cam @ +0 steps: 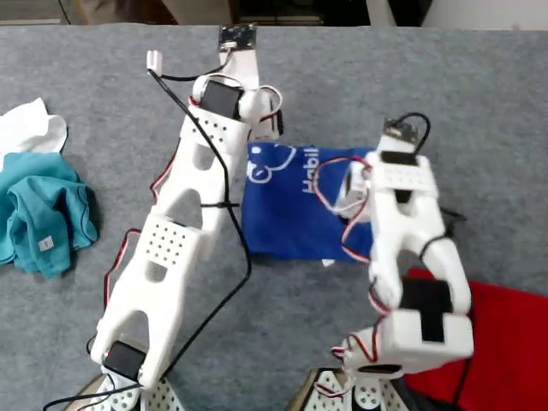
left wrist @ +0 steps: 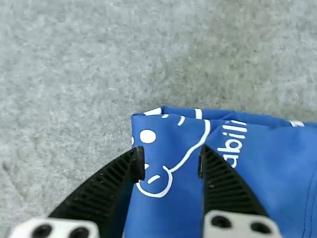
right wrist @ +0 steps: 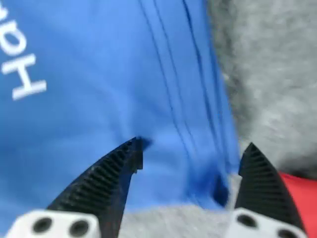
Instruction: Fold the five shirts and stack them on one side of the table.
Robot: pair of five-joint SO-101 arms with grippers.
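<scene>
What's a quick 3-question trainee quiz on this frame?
1. True or false: the left gripper and the right gripper are both open at the blue shirt.
2. Fill in: the crumpled teal shirt lies next to a ___ shirt.
3. Apart from the blue one, which shirt lies closest to the right gripper? A teal shirt, B red shirt, C yellow shirt.

Key: 1 true; 2 white, the white shirt; 3 B.
</scene>
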